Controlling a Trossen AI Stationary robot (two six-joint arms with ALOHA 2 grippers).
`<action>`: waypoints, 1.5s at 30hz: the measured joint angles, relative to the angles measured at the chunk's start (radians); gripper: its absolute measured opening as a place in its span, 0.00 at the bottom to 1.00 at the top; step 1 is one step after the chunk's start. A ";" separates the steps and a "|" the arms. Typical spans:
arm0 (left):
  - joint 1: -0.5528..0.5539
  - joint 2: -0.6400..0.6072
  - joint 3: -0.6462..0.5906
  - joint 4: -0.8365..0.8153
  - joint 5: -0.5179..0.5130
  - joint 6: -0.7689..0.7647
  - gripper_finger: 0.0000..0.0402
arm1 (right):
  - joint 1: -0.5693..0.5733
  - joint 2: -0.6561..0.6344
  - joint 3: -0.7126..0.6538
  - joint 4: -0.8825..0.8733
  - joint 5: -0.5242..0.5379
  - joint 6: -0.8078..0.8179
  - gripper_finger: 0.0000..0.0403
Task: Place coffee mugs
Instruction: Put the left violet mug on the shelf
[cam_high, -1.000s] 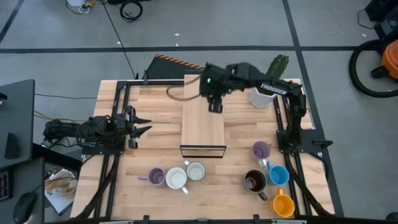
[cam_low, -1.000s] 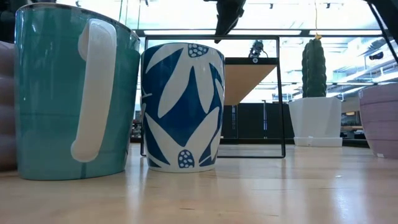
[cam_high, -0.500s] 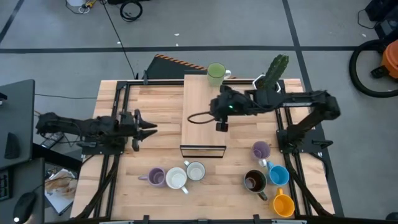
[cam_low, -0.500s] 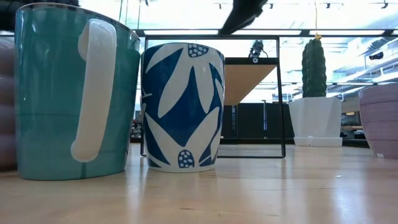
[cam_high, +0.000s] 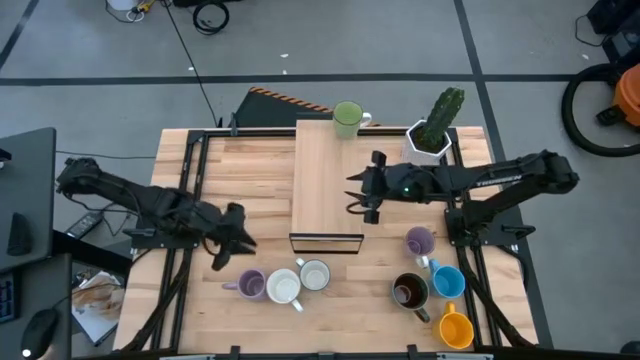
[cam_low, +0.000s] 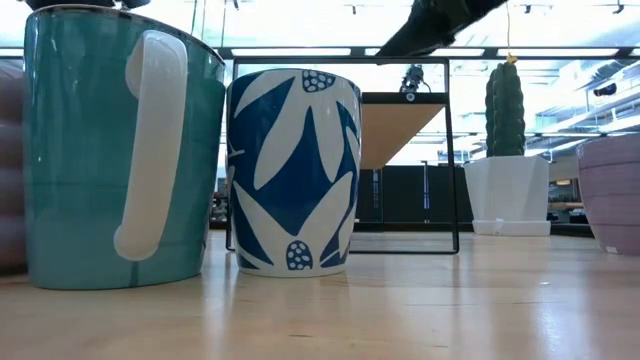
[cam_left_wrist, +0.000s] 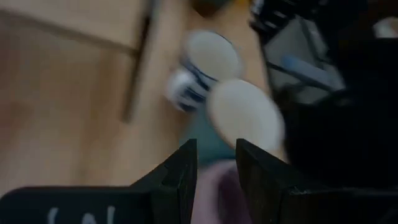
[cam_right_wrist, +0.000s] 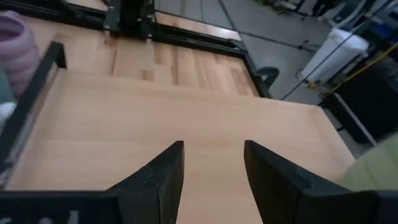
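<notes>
A light green mug (cam_high: 348, 118) stands on the far end of the raised wooden board (cam_high: 325, 185); its side shows in the right wrist view (cam_right_wrist: 379, 168). My right gripper (cam_high: 358, 197) is open and empty at the board's right edge, its fingers over the board (cam_right_wrist: 186, 124). My left gripper (cam_high: 240, 240) is open and empty, just on the far side of three mugs at the near left: lilac (cam_high: 250, 285), teal with a white inside (cam_high: 283, 288) and blue-patterned (cam_high: 315, 274). These also show in the left wrist view (cam_left_wrist: 245, 115).
A lilac mug (cam_high: 420, 241), a brown mug (cam_high: 409, 291), a blue mug (cam_high: 448, 282) and an orange mug (cam_high: 455, 329) stand at the near right. A white pot with a cactus (cam_high: 430, 135) stands at the far right. A black frame (cam_low: 450, 150) carries the board.
My right arm has drawn back from the board's far end toward the table's right and near side, uncovering the light green mug, which stands still. My left gripper has gone toward the near edge and a little to the right, toward the three near-left mugs.
</notes>
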 joint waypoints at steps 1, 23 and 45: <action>-0.014 0.017 0.018 -0.005 0.017 -0.047 0.29 | 0.001 -0.014 -0.019 0.022 0.007 -0.002 0.43; -0.350 0.574 0.625 -0.406 -0.158 -0.628 0.29 | 0.103 -0.081 -0.238 0.241 0.052 -0.003 0.43; -0.441 0.935 0.827 -0.741 -0.239 -0.574 0.29 | 0.144 -0.081 -0.257 0.355 0.187 -0.109 0.43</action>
